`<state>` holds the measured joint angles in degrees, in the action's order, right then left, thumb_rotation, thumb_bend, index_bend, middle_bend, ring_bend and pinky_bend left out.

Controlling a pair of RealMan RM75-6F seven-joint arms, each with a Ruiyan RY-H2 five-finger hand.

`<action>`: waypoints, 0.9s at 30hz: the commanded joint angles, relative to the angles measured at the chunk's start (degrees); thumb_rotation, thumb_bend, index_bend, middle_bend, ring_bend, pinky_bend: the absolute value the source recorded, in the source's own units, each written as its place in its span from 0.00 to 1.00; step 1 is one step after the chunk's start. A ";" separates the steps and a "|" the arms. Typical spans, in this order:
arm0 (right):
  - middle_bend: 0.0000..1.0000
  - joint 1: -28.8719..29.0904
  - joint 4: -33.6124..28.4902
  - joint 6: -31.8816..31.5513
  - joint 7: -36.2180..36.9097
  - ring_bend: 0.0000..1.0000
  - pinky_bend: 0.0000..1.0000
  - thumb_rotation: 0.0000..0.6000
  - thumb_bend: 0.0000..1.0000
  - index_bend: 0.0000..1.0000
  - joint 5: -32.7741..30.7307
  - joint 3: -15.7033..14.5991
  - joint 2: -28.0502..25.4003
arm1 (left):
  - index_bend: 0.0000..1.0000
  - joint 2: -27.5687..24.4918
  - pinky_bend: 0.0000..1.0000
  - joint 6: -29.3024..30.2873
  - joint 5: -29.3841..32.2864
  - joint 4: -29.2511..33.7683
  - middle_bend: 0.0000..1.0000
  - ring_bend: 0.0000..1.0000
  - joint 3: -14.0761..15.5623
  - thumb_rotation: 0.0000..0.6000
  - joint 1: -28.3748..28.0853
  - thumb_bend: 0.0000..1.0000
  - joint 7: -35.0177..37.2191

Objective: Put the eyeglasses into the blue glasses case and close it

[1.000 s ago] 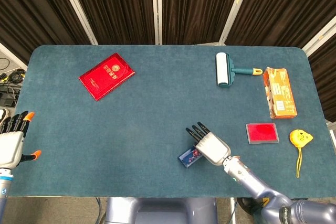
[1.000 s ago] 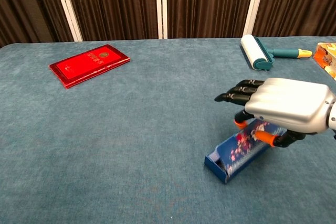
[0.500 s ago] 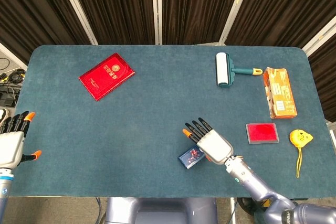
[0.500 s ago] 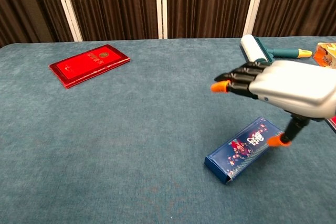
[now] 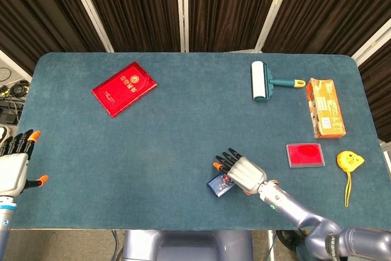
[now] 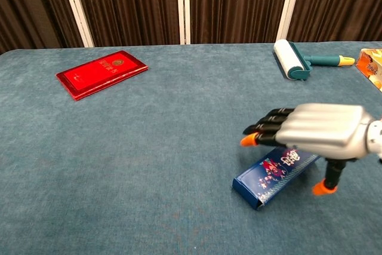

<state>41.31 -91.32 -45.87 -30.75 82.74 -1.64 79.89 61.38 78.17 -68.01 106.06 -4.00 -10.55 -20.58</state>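
Observation:
The blue glasses case (image 5: 219, 184) (image 6: 270, 177), printed with a red and white pattern, lies flat and closed on the blue table near the front edge. My right hand (image 5: 239, 171) (image 6: 316, 132) hovers just above its right end with fingers stretched out over it and the thumb pointing down beside it, holding nothing. My left hand (image 5: 13, 164) waits at the far left front corner with its fingers apart and empty; the chest view does not show it. No eyeglasses show in either view.
A red booklet (image 5: 124, 88) (image 6: 101, 73) lies at the back left. A lint roller (image 5: 261, 81) (image 6: 290, 59) and an orange box (image 5: 325, 107) sit at the back right. A flat red case (image 5: 305, 154) and a yellow tape measure (image 5: 350, 161) lie right of my right hand.
My right hand let go of the case's partly open lid, rose with fingers spread, then came down again over it. The case is now closed. The left hand has stayed still.

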 commanded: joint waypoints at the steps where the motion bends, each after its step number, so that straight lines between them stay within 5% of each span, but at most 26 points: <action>1: 0.01 0.68 0.58 1.07 -1.22 0.00 0.00 1.00 0.02 0.01 -1.44 0.36 1.12 | 0.00 -0.06 0.00 -0.06 0.07 -0.08 0.00 0.00 -0.06 1.00 -0.03 0.00 0.13; 6: 0.17 0.60 1.12 0.02 -2.26 0.04 0.01 1.00 0.11 0.19 -1.82 0.55 2.45 | 0.00 -0.20 0.00 -0.32 0.25 -0.20 0.00 0.00 -0.13 1.00 -0.11 0.00 0.46; 10: 0.38 0.24 1.86 -1.06 -1.68 0.23 0.09 1.00 0.24 0.38 -1.96 0.76 3.43 | 0.00 -0.36 0.00 -0.28 0.07 -0.09 0.00 0.00 -0.10 1.00 -0.07 0.00 0.72; 14: 0.44 0.29 1.74 -0.97 -1.79 0.28 0.11 1.00 0.29 0.45 -2.54 0.71 3.50 | 0.00 -0.42 0.00 -0.27 0.01 -0.07 0.00 0.00 -0.05 1.00 -0.05 0.00 0.78; 17: 0.42 0.27 1.44 -0.90 -1.25 0.28 0.12 1.00 0.29 0.42 -2.58 0.50 3.29 | 0.00 -0.39 0.00 -0.32 -0.01 -0.06 0.00 0.00 -0.02 1.00 -0.09 0.00 0.69; 22: 0.06 0.24 0.90 -0.83 -1.54 0.04 0.03 1.00 0.09 0.04 -2.85 0.12 2.38 | 0.00 -0.38 0.00 -0.20 -0.08 0.03 0.00 0.00 -0.01 1.00 -0.06 0.00 0.67; 27: 0.00 -0.56 -2.28 -2.16 -3.04 0.00 0.00 1.00 0.00 0.00 -3.62 -0.28 -0.11 | 0.00 -0.60 0.00 -0.14 -0.38 0.32 0.00 0.00 0.06 1.00 0.03 0.00 1.05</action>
<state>41.08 -92.72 -47.51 -33.29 79.41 -1.74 80.57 60.80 78.02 -68.38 106.36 -3.95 -10.54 -19.55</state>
